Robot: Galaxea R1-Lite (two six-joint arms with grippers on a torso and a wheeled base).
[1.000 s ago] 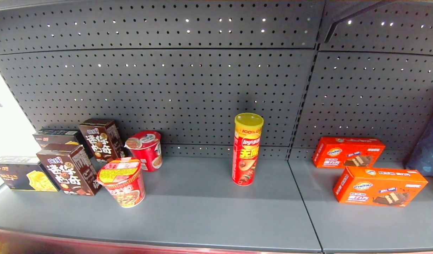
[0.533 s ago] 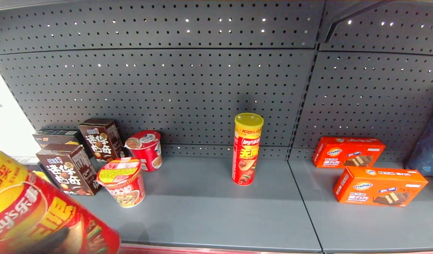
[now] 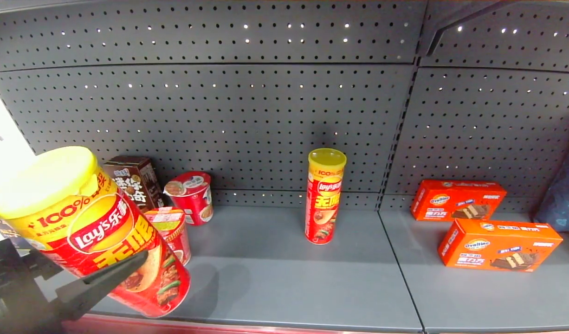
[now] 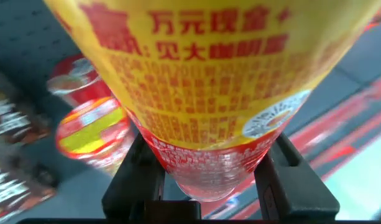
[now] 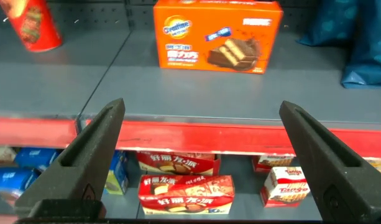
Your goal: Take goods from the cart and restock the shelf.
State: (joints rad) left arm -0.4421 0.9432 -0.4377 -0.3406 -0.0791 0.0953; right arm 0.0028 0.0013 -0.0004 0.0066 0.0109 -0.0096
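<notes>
Here the left gripper [image 4: 209, 186] was clamped on a can [image 3: 94, 232], red with a yellow lid, one finger [image 3: 103, 278] on each side of its lower body. The can leaned, lid up and toward the left, at the shelf's [image 3: 275, 283] front left corner, above the front edge; whether its base touched the shelf could not be told. Behind it, near the left edge, stood two cups: the front cup [image 3: 173, 234] was partly hidden by the can, and the back cup [image 3: 191, 197] sat close to the back edge, just beside a brown box [image 3: 133, 178]. A second can [image 3: 325, 195] of the same kind stood upright near the back edge, well apart from the cups and just left of the seam [image 3: 399, 269] in the shelf. Right of that seam lay two orange boxes, the rear box [image 3: 457, 200] at the back edge and the front box [image 3: 498, 244] nearer the right edge, apart from each other. A blue bag [image 3: 563, 195] showed at the back right corner. The right gripper [image 5: 202, 162] hung with fingers spread wide, holding nothing, before the shelf's red front edge, with more boxes [image 5: 185, 191] on a lower shelf beneath
</notes>
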